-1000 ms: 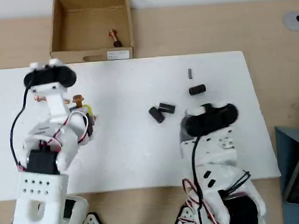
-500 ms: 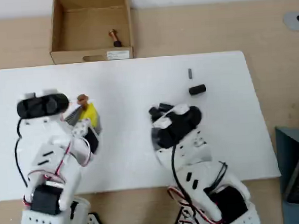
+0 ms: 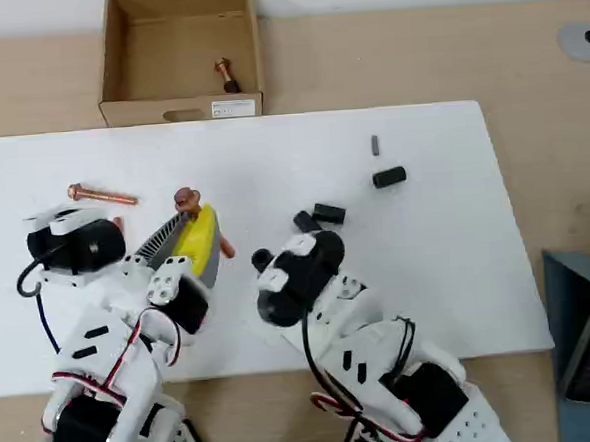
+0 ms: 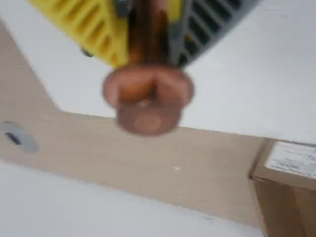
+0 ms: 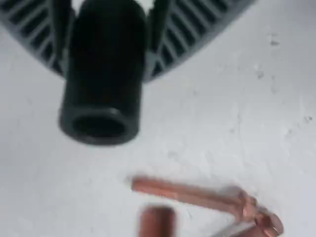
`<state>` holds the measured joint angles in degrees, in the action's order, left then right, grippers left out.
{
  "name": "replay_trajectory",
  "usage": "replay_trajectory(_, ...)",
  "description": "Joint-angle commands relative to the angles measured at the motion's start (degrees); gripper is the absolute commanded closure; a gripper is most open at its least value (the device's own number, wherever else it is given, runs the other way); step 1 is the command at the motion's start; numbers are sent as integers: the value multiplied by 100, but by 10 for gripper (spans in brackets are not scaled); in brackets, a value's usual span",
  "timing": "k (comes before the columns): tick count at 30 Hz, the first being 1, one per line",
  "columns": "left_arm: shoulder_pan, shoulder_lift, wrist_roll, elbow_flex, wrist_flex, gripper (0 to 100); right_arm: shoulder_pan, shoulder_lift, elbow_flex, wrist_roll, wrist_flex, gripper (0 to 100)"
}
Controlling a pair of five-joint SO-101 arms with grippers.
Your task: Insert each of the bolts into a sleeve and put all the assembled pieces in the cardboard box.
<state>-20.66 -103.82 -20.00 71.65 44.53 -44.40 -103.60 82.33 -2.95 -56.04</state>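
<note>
left pincer (image 3: 187, 221) is clamping down on a copper bolt (image 3: 186, 199) between its yellow finger (image 3: 202, 243) and grey finger (image 3: 162, 243). the head is poking out past the tips and the shank's end is sticking out the other way, toward the right arm. it's all hanging over the left part of the white surface (image 3: 438, 272).

right pincer (image 3: 271, 266) is gripping a black sleeve (image 3: 262, 257). in the right wrist view it's sitting snug between two grey fingers with its open end facing out. held bolt and held sleeve are sitting near each other but apart, so not joined yet.

a second bolt (image 3: 101, 196) is lying flat on the surface just past the left arm's wrist. two more sleeves (image 3: 321, 217) are lying right up against each other near the middle. another sleeve (image 3: 390, 177) is lying further to the right, with a little dark pin (image 3: 375, 145) just beyond it.

the cardboard box (image 3: 111, 62) is sitting off the far edge of the surface, with one assembled piece (image 3: 226, 75) lying inside near its right wall.
</note>
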Motion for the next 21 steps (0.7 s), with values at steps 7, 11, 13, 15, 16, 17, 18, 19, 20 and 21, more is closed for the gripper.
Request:
replay_trajectory(7, -53, -66, -659, -422, -158, 998, -75, -523, 40, 352, 448, 989)
replay_trajectory(11, -62, -66, -686, -422, -158, 998, -75, -523, 31, 352, 448, 989)
replay_trajectory(13, -220, -66, -686, -413, -158, 998, -75, -523, 40, 352, 448, 989)
replay_trajectory(15, -387, -66, -686, -404, -158, 998, -75, -523, 40, 352, 448, 989)
replay_trajectory(16, -475, -66, -686, -404, -158, 998, -75, -523, 40, 352, 448, 989)
replay_trajectory(17, -545, -66, -686, -404, -158, 998, -75, -523, 40, 352, 448, 989)
replay_trajectory(18, -607, -66, -686, -387, -158, 998, -75, -523, 40, 352, 448, 989)
replay_trajectory(19, -633, -57, -686, -316, -167, 998, -75, -523, 40, 352, 448, 989)
replay_trajectory(20, -633, -57, -686, -246, -167, 998, -75, -523, 40, 352, 448, 989)
replay_trajectory(21, -624, -57, -677, -176, -167, 998, -75, -523, 31, 352, 448, 989)
